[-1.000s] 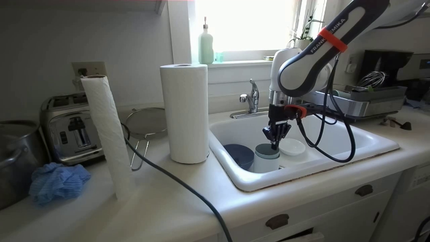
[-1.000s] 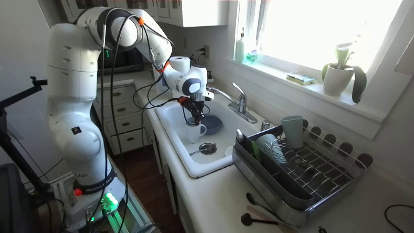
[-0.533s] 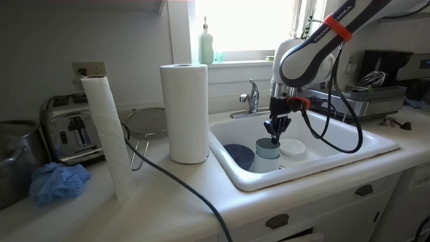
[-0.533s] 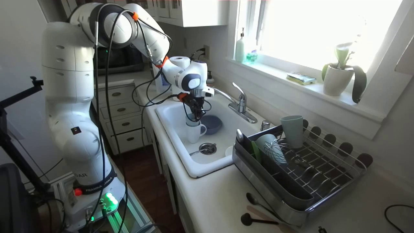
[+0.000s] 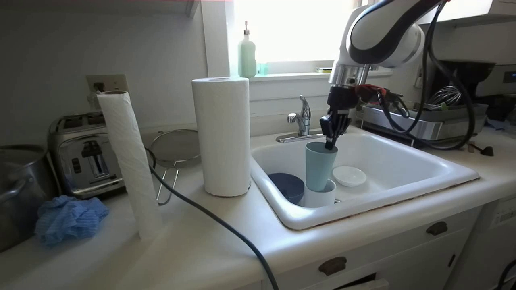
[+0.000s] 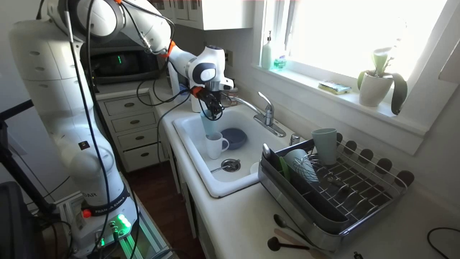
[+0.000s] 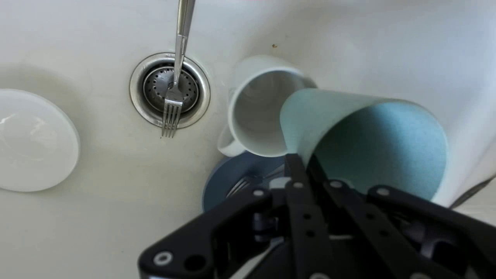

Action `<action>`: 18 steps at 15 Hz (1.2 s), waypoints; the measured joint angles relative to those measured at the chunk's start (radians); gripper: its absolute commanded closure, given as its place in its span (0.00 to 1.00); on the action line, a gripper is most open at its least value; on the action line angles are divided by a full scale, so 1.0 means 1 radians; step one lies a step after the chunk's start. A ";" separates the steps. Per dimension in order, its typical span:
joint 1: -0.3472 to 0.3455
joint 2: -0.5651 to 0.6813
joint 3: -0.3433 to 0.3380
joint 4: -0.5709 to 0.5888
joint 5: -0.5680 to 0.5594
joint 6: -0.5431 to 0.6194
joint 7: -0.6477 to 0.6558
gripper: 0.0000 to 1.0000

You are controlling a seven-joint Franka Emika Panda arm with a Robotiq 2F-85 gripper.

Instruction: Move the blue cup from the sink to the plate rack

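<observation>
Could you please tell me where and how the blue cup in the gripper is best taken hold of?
For the blue cup, probably the rim from above, one jaw inside and one outside, as the gripper has it: the cup opens upward, and no handle shows.

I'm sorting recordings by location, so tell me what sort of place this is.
A kitchen, probably in a home, though the pictures don't settle that. The white sink, the plate rack beside it and the toaster point to a kitchen.
</observation>
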 measured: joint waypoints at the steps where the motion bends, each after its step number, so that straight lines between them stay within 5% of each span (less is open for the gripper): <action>1: 0.001 -0.032 0.001 -0.006 0.005 -0.015 -0.001 0.99; 9: -0.003 -0.211 -0.010 -0.046 -0.007 -0.060 0.047 0.99; 18: -0.109 -0.414 -0.005 -0.062 -0.310 0.028 0.353 0.99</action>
